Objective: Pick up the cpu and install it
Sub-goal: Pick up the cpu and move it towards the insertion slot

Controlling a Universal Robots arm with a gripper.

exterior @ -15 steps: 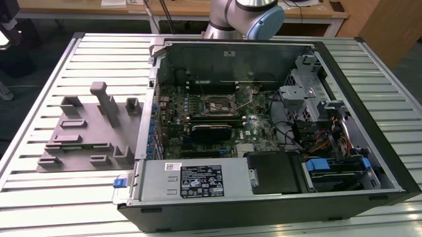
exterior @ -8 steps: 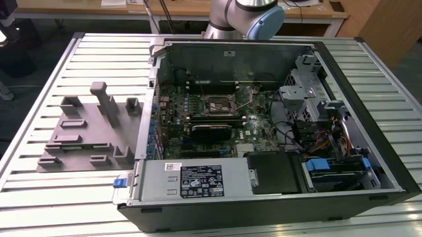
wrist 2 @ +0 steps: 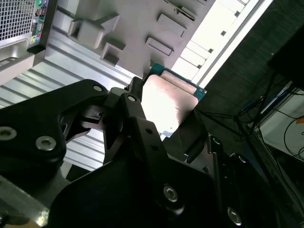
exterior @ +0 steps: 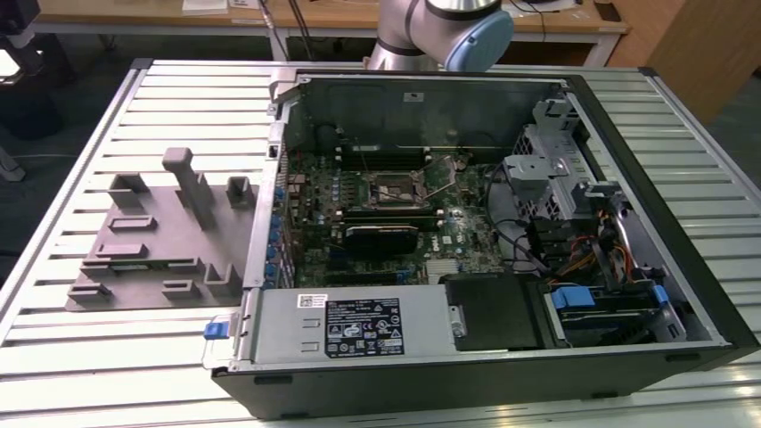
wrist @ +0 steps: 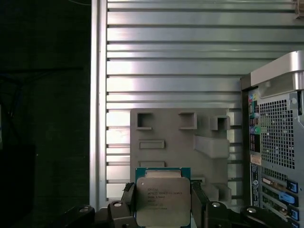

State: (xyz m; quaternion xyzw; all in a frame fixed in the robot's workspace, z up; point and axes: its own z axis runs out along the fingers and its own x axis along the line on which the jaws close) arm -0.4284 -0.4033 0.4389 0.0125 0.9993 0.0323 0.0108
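The pick-up is judged to be done. In the first wrist view the cpu [wrist: 162,199] is seen clamped by two opposite edges in the end effector [wrist: 162,213] and held clear above the counter [wrist: 166,47]. It is carried outside the computer case [wrist: 280,142], beside the case's ported wall and over the grey fixture tray [wrist: 180,142] (a moulded plate of slots and posts). Installation is judged to be left undone. In the exterior view the motherboard socket [exterior: 398,189] inside the case appears open and unfilled, though it is too small for certainty.
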